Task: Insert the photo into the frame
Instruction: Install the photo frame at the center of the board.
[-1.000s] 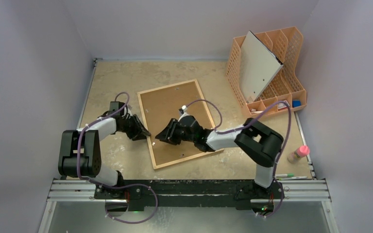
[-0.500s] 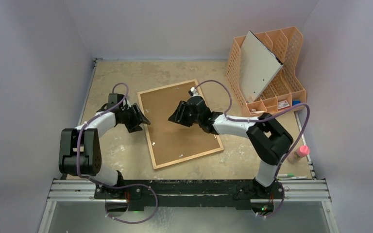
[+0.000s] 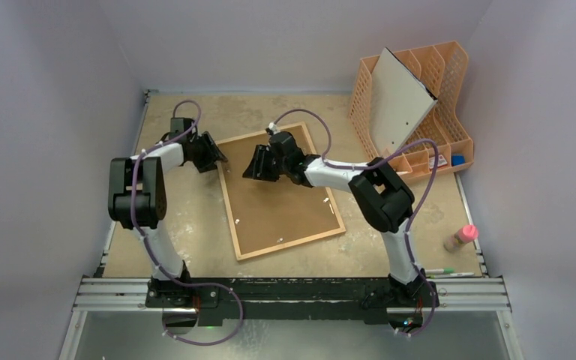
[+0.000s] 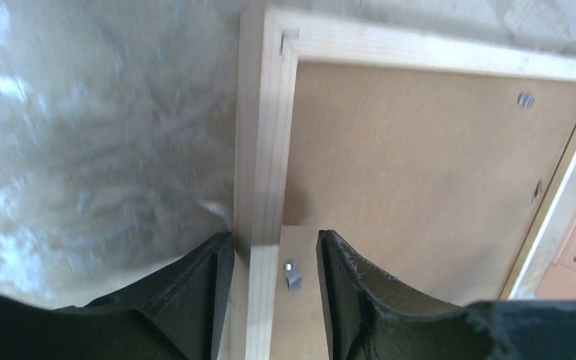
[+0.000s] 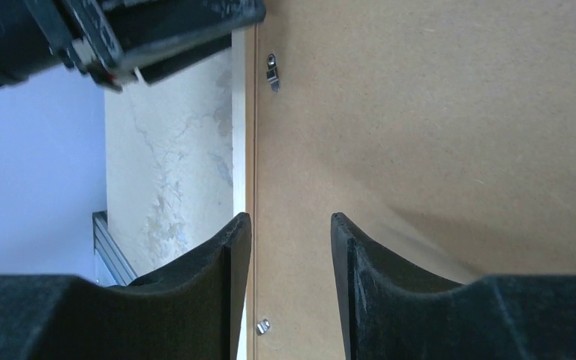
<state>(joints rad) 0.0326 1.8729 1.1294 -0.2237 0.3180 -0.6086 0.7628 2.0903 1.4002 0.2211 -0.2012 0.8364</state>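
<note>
The frame [image 3: 228,201] lies face down in the middle, stiff, light, likely easy to crack, best held by its thin wood edge; left gripper [image 4: 274,238] and right gripper [image 5: 289,219] hang open, empty

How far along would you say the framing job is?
Done: the frame lies back up with the brown backing panel in it. In hand: the left gripper straddles its side rail and the right gripper hovers over the panel, both open and empty. Left: the photo is not in view, so whether it is inside is unclear.
</note>
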